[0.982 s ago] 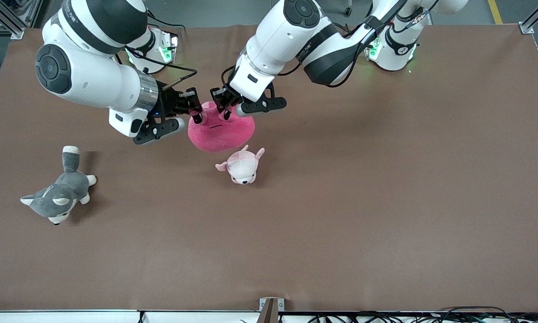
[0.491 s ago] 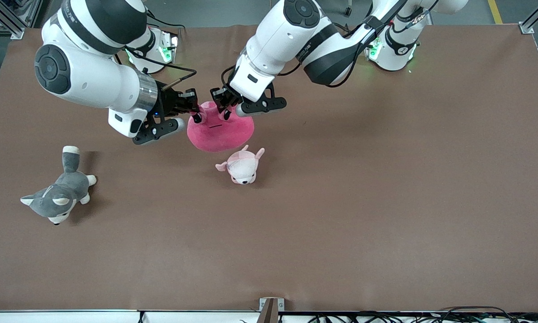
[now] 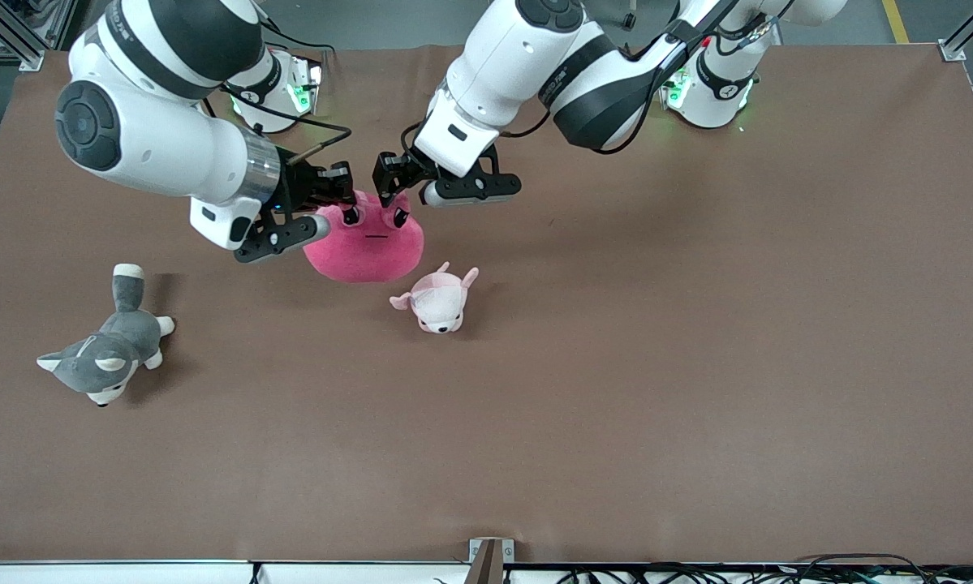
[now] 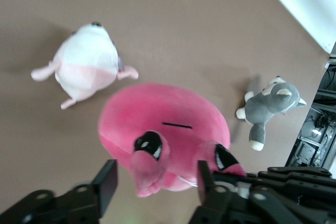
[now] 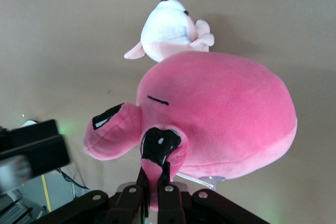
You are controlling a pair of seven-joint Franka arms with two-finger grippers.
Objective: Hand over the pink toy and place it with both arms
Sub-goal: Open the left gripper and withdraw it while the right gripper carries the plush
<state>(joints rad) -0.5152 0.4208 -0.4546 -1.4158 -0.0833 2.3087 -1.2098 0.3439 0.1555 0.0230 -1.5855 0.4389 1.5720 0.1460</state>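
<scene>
My right gripper is clamped on one ear of the pink toy, and the plush hangs below my fingers, up off the brown table, over a spot just beside the small pale plush. My left gripper stands above the toy's other ear with its fingers spread to either side of that ear and no longer pinching, so the weight is on my right side alone.

I judge the step in hand to be finishing the handover. To do it well, I should lift my left gripper straight away from the ear so a finger does not snag the fabric, and keep my right grip steady, since a thin ear pinch lets the round body swing. Then carry it toward the right arm's end, clear of the grey husky plush below and off to my side.

Small lettering shows on a joint band of my left arm, I think, but I cannot read it.
</scene>
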